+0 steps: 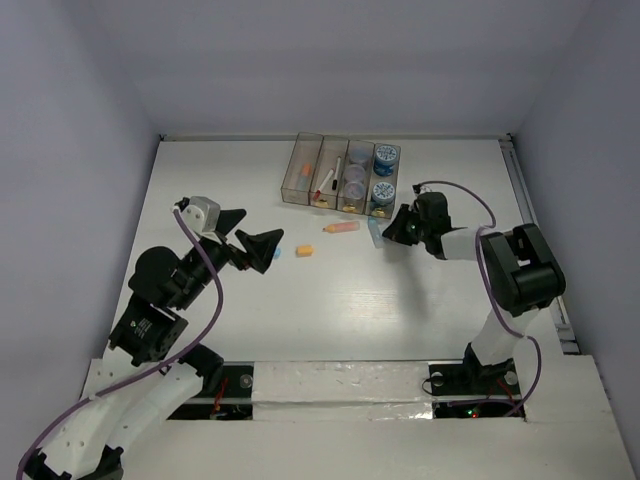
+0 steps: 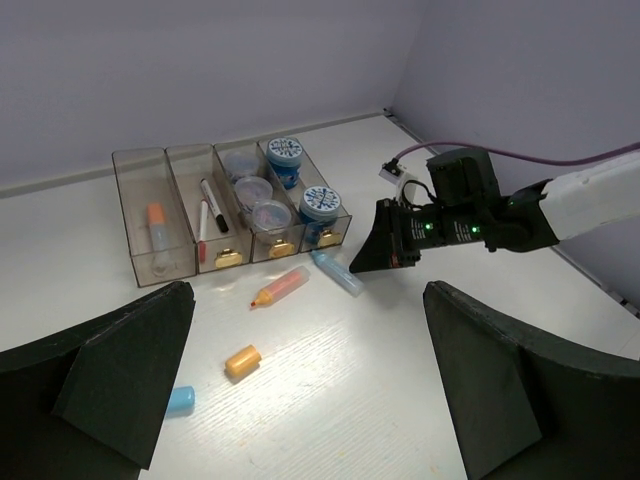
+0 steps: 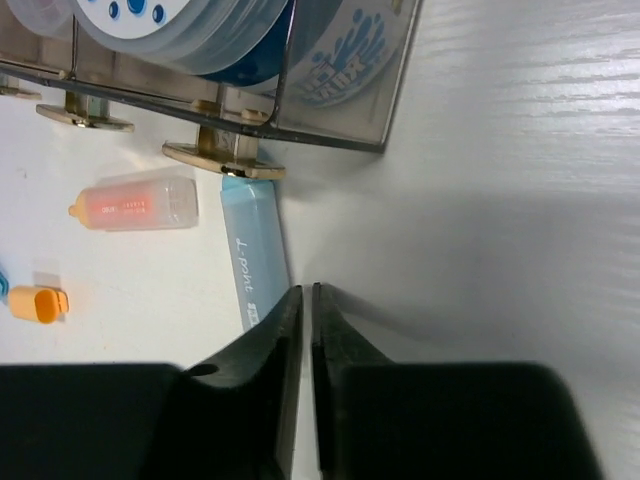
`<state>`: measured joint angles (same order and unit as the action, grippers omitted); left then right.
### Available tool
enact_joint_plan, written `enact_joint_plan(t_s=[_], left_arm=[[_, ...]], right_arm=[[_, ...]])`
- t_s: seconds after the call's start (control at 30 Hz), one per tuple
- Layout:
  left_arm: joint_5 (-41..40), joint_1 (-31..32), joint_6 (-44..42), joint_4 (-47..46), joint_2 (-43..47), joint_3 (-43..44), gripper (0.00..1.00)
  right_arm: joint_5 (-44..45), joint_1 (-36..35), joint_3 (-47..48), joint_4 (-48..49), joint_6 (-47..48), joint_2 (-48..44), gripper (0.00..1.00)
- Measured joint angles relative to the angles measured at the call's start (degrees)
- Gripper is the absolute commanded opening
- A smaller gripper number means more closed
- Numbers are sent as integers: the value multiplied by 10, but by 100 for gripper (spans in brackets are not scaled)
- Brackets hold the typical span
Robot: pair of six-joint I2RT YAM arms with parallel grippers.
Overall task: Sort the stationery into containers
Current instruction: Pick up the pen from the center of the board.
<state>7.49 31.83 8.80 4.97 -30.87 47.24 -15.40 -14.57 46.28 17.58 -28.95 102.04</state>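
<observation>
I'm working in what looks like a robotics lab test cell. The white table (image 1: pixel 350 300) is boxed in by plain pale walls (image 1: pixel 330 60) along its far, left and right edges. A left arm (image 1: pixel 160 300) and a right arm (image 1: pixel 515 270) are bolted at its near edge, trailing purple cables (image 1: pixel 214 285), with shiny tape (image 1: pixel 340 382) across the mounting strip between them.

Right claw (image 3: pixel 300 292): both black fingers drawn together, only a thin slit between them, nothing in it. A light-blue marker (image 3: pixel 255 250) lies flat on the white worktop (image 3: pixel 500 250) against the outside of the left-hand finger. Farther left lie an orange marker (image 3: pixel 135 205) and an orange stub (image 3: pixel 38 303). Above, a bin (image 3: pixel 395 90) corner holds a blue-patterned jar (image 3: pixel 160 25).
</observation>
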Motion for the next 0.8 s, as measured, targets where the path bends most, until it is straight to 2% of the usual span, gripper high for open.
enact_joint_plan(t_s=[0.1,0.3,0.67,0.8], left_arm=[[0,0,0,0,-4,0,99],[0,0,0,0,-9,0,99],[-1,0,-1,0,-15,0,99],[-2,0,-2,0,-17,0,99]], right_arm=[[17,-6,0,-18,4,-14,43],[65,-34,0,-57,20,-45,66],[135,-85,61,-117,62,-16,68],[173,-96,104,-133,82,15,63]])
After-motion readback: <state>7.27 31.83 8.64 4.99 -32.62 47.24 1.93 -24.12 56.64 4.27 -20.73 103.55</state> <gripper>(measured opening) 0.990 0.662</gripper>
